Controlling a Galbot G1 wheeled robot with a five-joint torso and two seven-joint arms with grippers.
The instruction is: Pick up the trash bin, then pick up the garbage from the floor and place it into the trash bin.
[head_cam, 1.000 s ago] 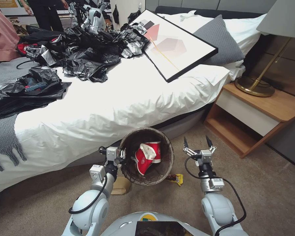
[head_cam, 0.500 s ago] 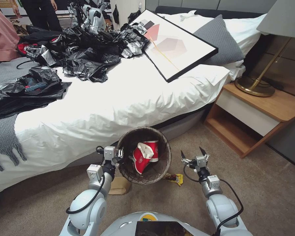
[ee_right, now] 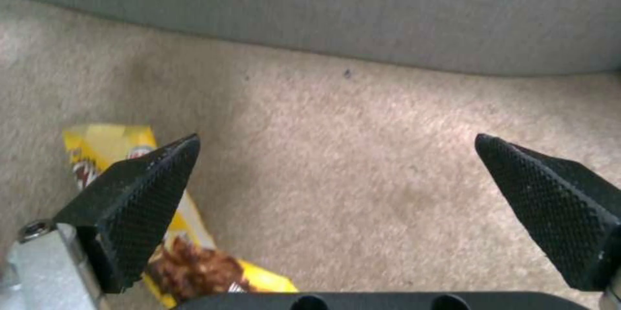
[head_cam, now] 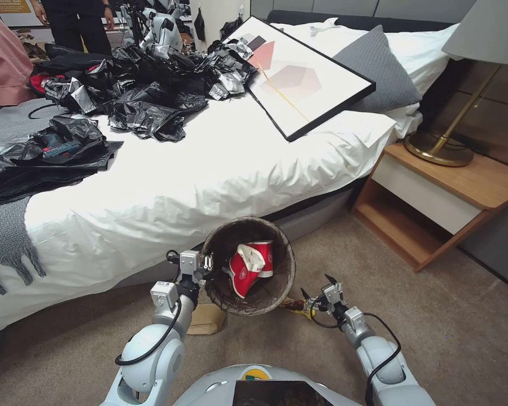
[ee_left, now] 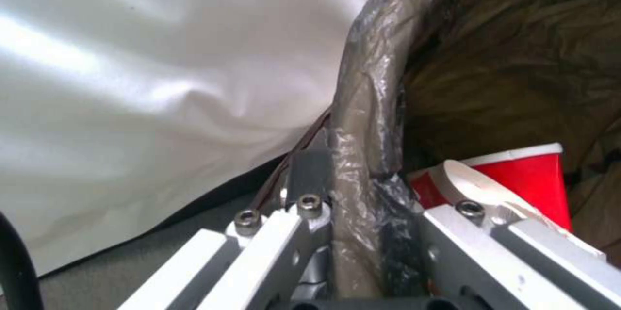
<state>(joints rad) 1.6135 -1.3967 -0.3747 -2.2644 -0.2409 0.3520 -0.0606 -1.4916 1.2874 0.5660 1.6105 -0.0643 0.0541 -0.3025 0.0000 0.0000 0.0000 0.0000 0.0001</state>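
A white-sheeted bed (head_cam: pixel 209 175) is occupying the far left and centre of the scene, with a heap of glossy black plastic bags (head_cam: pixel 141 84) lying at its far left and a framed picture (head_cam: pixel 299 76) leaning against a pillow farther right. A wooden nightstand (head_cam: pixel 440 197) is standing to the right of the bed.

The trash bin (head_cam: pixel 248 265) is being held clear of the carpet (head_cam: pixel 463 338), just in front of the bed's near edge, tilted with its opening facing the head camera. Its dark brown liner (ee_left: pixel 366 106) is folding over the rim. Red-and-white paper cups (head_cam: pixel 249 268) are lying inside it.

The left gripper (head_cam: pixel 200 265) is sitting at the bin's left rim; in the left wrist view its fingers (ee_left: pixel 310 174) are clamped on the lined rim, one outside and one inside.

The right gripper (head_cam: pixel 317 294) is hovering low over the carpet, just right of the bin. Its black textured fingertips (ee_right: pixel 139 193) are spread wide apart and holding nothing.

A yellow snack wrapper (ee_right: pixel 113 147) is lying on the carpet beside the right gripper's left fingertip, apparently not touching it. A brown paper bag (head_cam: pixel 207 320) is lying on the carpet near the bin's left side.
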